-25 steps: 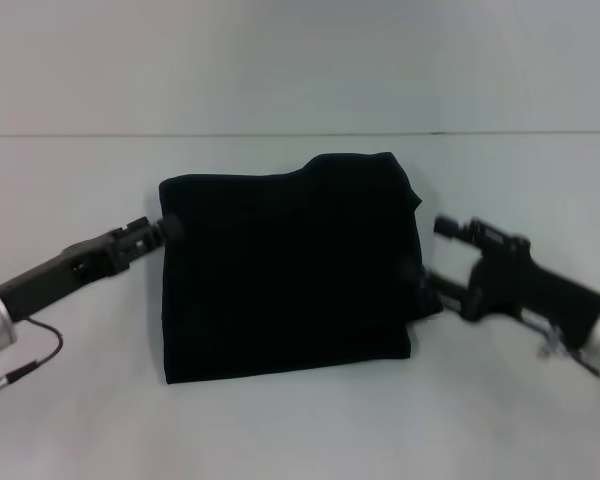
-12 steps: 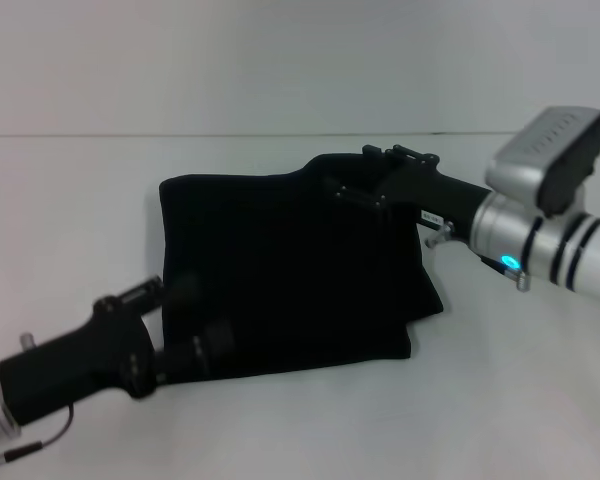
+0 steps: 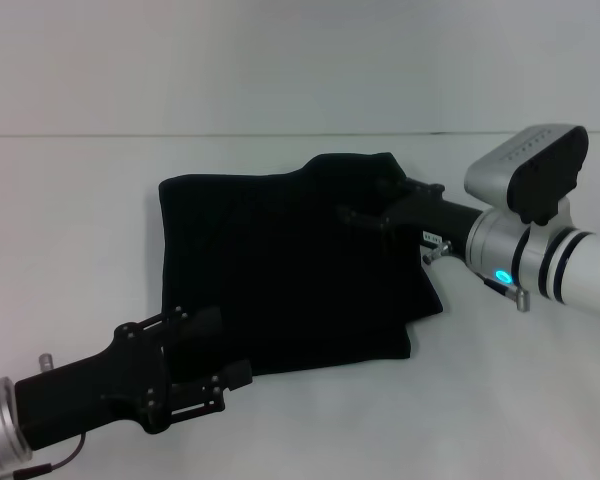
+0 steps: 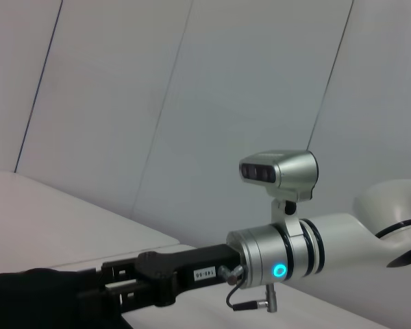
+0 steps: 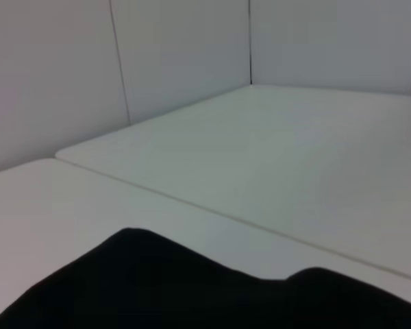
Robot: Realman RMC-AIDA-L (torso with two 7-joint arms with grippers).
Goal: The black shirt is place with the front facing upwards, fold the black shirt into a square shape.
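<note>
1. One black shirt [image 3: 290, 270] lies folded into a roughly square block near the middle of the white table [image 3: 70, 200]; no lettering or label shows on its upper face.
2. Its left edge runs straight, parallel to the table's left edge. Its far right corner bulges up into a rounded hump, and a small flap of cloth juts out past its right edge, toward the table's right side.
3. At the shirt's near left corner sits the left gripper [image 3: 225, 350], its black body reaching in from the table's near left corner. Its two fingers stand apart, one above the other, with the shirt's near edge just beside them; whether they touch the cloth cannot be told.
4. Over the shirt's far right corner hovers the right gripper [image 3: 365, 205], its silver-and-white arm coming in from the table's right edge. Black fingers blend into the black cloth, but they stand apart.
5. From the left wrist view, the right gripper [image 4: 116, 295] meets the dark cloth low in the frame.
6. From the right wrist view, only the shirt's wavy dark edge [image 5: 192, 295] shows against the pale table.
</note>
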